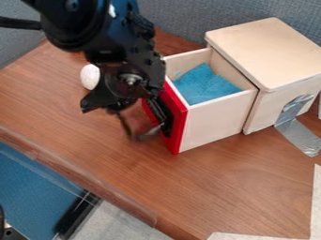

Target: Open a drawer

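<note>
The black gripper hangs from the arm at the upper left, close against the red front of the wooden drawer. Part of the arm covers the drawer front's upper left and its handle area. The drawer stands pulled out to the left from the pale wooden box. A blue cloth lies inside it. Whether the gripper touches the drawer front I cannot tell.
A white round object sits left of the arm on the brown table. Grey tape holds the box's side to the table. Grey-blue partitions stand behind. The table's front edge runs along the lower left.
</note>
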### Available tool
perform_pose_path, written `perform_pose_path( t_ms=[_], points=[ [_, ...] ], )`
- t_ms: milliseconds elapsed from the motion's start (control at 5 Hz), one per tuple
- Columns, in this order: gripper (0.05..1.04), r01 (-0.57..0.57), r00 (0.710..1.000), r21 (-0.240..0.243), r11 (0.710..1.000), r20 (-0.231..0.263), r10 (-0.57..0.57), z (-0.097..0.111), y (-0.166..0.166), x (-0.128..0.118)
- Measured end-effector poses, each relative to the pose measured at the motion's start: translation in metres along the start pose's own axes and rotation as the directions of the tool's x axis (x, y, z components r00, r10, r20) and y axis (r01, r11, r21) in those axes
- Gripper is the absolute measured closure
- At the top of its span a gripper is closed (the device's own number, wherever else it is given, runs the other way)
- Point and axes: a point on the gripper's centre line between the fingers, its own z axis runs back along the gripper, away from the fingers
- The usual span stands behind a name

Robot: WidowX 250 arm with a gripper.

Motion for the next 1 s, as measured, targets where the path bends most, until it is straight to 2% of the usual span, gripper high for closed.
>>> perform_pose_path(
  t_ms=[400,600,800,1000],
  points=[
    [0.121,0.031,0.999,-0.027,0.999,0.025,-0.03,0.008,-0.005,0.005],
    [0.078,0.071,0.997,-0.081,0.994,0.038,-0.068,0.029,-0.011,0.017],
    [0.083,0.221,0.974,-0.174,0.96,-0.003,-0.225,0.061,-0.01,0.039],
    [0.083,0.386,0.89,-0.251,0.888,-0.15,-0.43,0.078,0.0,0.044]
  ],
)
